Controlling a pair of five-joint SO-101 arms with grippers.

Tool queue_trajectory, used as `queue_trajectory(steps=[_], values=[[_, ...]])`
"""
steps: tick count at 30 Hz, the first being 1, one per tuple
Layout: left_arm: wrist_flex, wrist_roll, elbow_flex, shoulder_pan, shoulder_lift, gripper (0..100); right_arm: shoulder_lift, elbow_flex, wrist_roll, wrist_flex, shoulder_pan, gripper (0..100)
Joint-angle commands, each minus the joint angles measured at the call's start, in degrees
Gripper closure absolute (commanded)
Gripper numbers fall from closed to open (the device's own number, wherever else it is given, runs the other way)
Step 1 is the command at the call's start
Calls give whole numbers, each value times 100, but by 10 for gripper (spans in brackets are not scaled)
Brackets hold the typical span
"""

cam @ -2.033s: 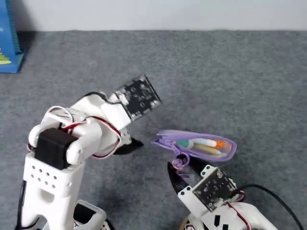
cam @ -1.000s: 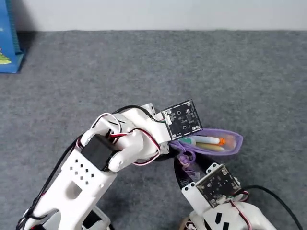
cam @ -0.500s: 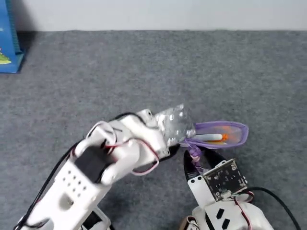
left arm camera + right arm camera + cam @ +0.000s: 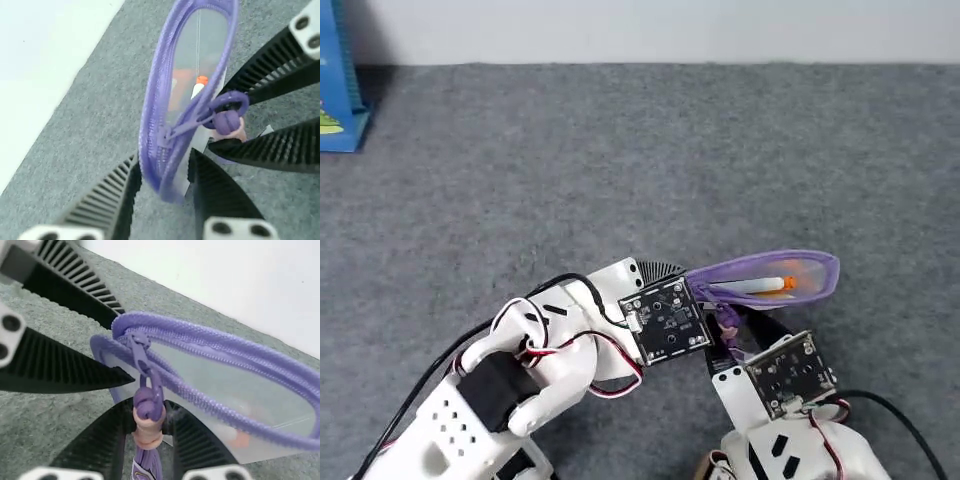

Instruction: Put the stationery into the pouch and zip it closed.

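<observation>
A purple-rimmed clear pouch point(image 4: 770, 272) hangs above the grey mat with a white, orange-capped pen point(image 4: 765, 287) inside. Its zip is unzipped, and the slider sits at the end nearest the arms. My left gripper point(image 4: 165, 156) is open, one finger on each side of that end of the pouch point(image 4: 155, 100), close against it. In the high view the left gripper point(image 4: 692, 290) is mostly under its wrist board. My right gripper point(image 4: 148, 412) is shut on the zipper pull point(image 4: 147, 407), a purple cord with a bead. The left wrist view shows the right gripper point(image 4: 216, 120) holding the pull point(image 4: 227, 121).
A blue box point(image 4: 335, 90) stands at the far left back. A white wall point(image 4: 650, 30) borders the mat's far edge. Both arms crowd the front middle, and open mat point(image 4: 570, 160) lies behind and to the left.
My left arm has swung in from the left, bringing its fingers around the pouch's end. The pouch has moved right and away, with the right gripper still holding the pull.
</observation>
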State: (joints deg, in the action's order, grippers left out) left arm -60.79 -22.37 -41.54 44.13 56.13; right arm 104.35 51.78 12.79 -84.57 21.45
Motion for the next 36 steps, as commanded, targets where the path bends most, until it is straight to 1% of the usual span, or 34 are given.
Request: queue_trajectory(steps=[1,5,7,13,17,27,31,34,36], values=[[141,44,40,53,149,858,-31,-255,-70,145,-66,991],[167,44,40,79,167,913,-31,-255,-97,127,-66,991],[185,26,40,79,167,939,-31,-255,-237,127,-66,991],[185,26,40,88,176,958,-31,-255,-308,84,-66,991],[185,26,48,88,176,988,-31,-255,-308,127,-101,991],[185,44,40,79,176,984,-31,-255,-316,136,-66,991],[422,44,31,53,141,983,-31,-264,-316,136,-66,991],[668,53,-66,53,141,941,-31,-264,-316,127,-66,991],[949,290,-233,44,141,889,-31,-264,-316,110,-66,991]])
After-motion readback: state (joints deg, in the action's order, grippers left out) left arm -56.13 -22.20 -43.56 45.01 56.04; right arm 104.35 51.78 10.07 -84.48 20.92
